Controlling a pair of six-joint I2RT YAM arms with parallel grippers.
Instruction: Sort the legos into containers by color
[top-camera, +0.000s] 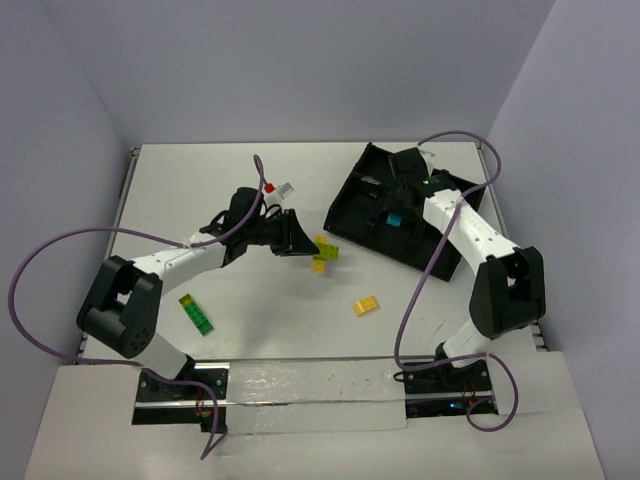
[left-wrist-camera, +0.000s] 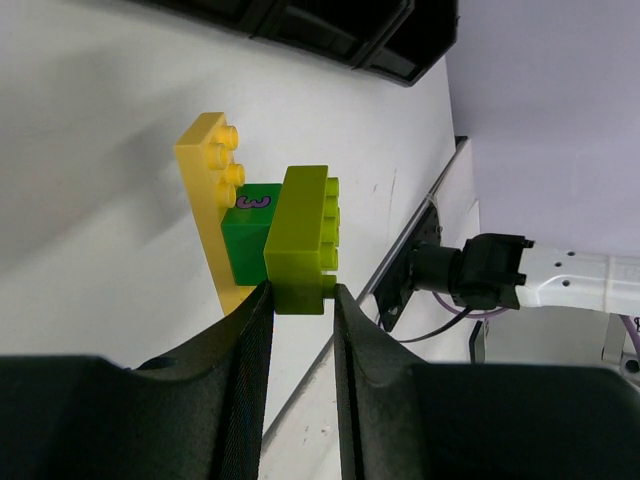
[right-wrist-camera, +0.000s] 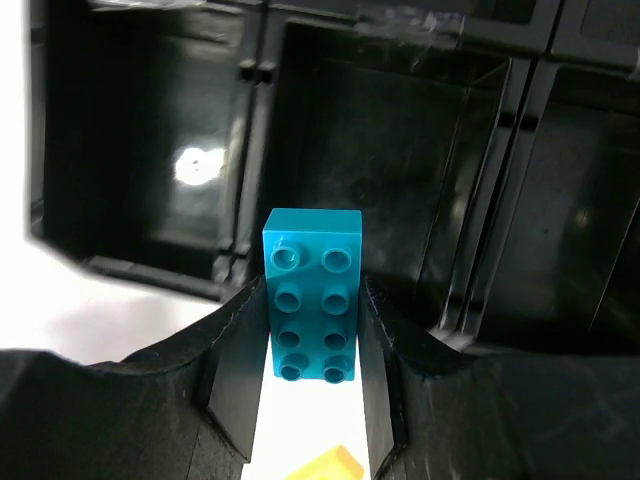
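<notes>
My left gripper (top-camera: 303, 240) is shut on a lime-green brick (left-wrist-camera: 303, 235) that is joined to a dark green brick (left-wrist-camera: 248, 240) and a long yellow brick (left-wrist-camera: 205, 190). This stack (top-camera: 323, 253) hangs at the table's middle, left of the black tray (top-camera: 340, 205). My right gripper (top-camera: 396, 212) is shut on a cyan-blue brick (right-wrist-camera: 312, 290) and holds it over the tray's near edge, in front of a bare compartment (right-wrist-camera: 370, 160). A loose yellow brick (top-camera: 366, 306) and a green brick (top-camera: 197, 313) lie on the table.
The tray's dividers (right-wrist-camera: 490, 200) stand right behind the cyan brick. The yellow brick's corner shows below my right gripper (right-wrist-camera: 322, 466). The tray's edge (left-wrist-camera: 300, 25) lies beyond the held stack. A small red and white part sits on my left wrist.
</notes>
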